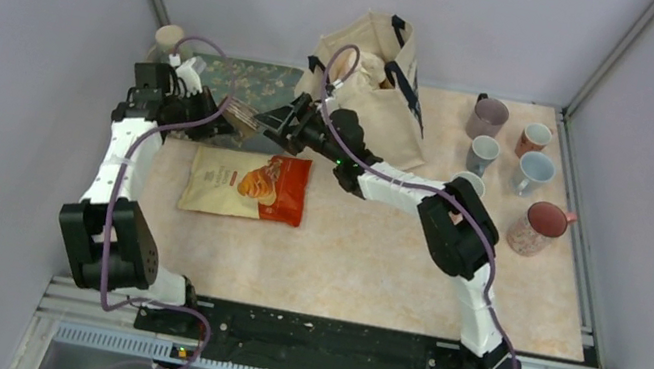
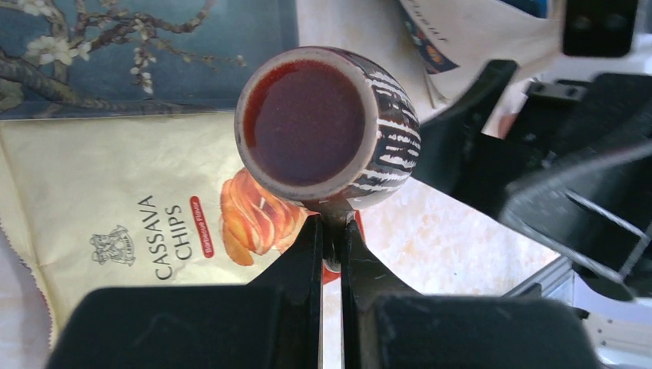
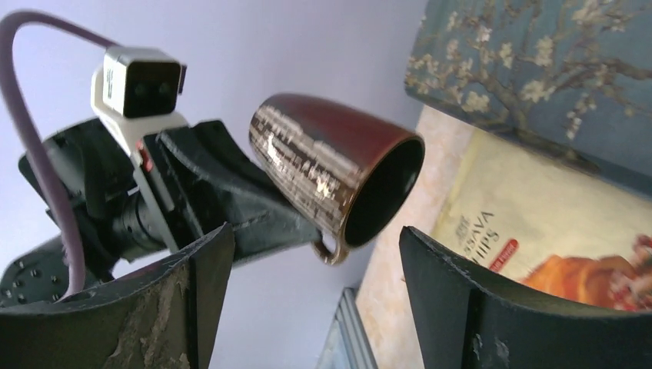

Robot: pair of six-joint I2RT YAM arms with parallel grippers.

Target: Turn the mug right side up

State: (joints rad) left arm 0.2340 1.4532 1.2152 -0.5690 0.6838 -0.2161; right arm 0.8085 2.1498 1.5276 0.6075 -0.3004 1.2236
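Top: mug [image 1: 241, 119] is off the table at rear left, between my pincers, near the chips [image 1: 247, 184]. Left pincer [image 1: 213, 114] is clamped on its handle. Right pincer [image 1: 278, 123] faces it, jaws apart.
Left wrist: fingers pinch only the handle and the base faces the camera, so the mug's sideways.
Right wrist: jaws stand wide either side of the mug, no contact. Reads as a handover so I can regrip and upright it.

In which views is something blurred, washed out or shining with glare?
Left wrist view: mug sharp, tote bag at top right washed out. Right wrist view: glare spots on the mug's striped side, chips bag slightly soft. Top view: even light, only faint shadows.
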